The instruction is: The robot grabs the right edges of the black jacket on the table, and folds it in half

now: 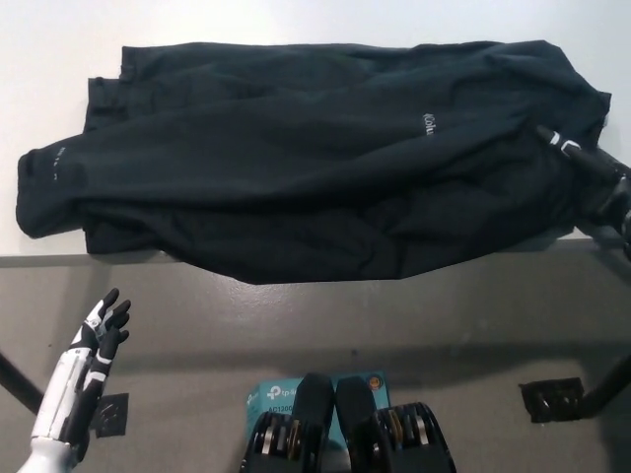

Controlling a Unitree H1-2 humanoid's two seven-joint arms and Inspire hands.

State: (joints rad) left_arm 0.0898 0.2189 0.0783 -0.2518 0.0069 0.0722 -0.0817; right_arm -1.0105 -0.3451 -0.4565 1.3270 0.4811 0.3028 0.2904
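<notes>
I count one black jacket (pixel 306 158) on one white table (pixel 59 39). Two robot hands show from here: the white left hand (pixel 99 330) and the black right hand (pixel 592 172) (only partly in view). On the floor I see one teal box (pixel 281 389).

You're seeing small white lettering on the black jacket (pixel 315 163), right of its middle, too small to read. More tiny white print is sitting on its far-left sleeve end, also illegible. Below the jacket, a teal box (pixel 320 390) is showing a partial "tp-link" logo.
</notes>
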